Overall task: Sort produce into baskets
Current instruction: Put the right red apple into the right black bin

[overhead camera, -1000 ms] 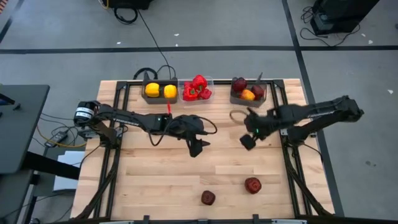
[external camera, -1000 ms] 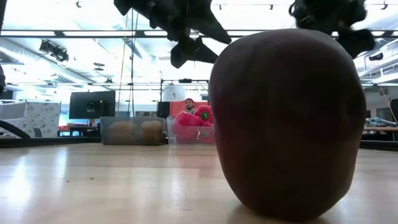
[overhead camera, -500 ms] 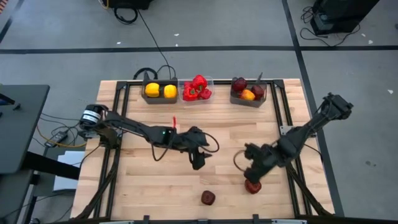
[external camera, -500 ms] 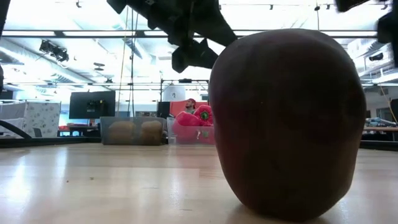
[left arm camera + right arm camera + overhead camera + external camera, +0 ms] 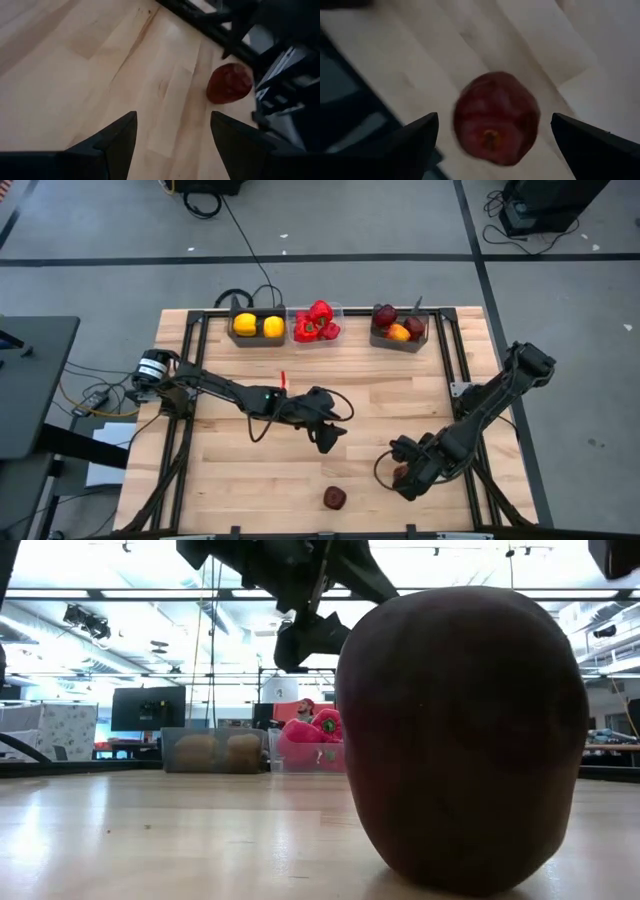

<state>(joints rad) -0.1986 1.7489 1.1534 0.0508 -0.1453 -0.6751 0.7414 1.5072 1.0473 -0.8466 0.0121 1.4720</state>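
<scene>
Right gripper (image 5: 492,145) is spread wide above a glossy, rounded dark red apple (image 5: 496,117) on the pale wooden table (image 5: 240,470); nothing is gripped. Left gripper (image 5: 172,137) is held open, empty, with a second apple (image 5: 230,83) beyond it.

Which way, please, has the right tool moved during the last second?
Yes: the right tool has travelled from near the right-hand basket toward the table's near edge and is now open over a dark red apple.

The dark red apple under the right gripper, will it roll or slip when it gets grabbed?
The apple looks round and glossy, so it may roll or slip if pinched off-centre. It seems firm. The open right gripper straddles it evenly, which should help.
</scene>
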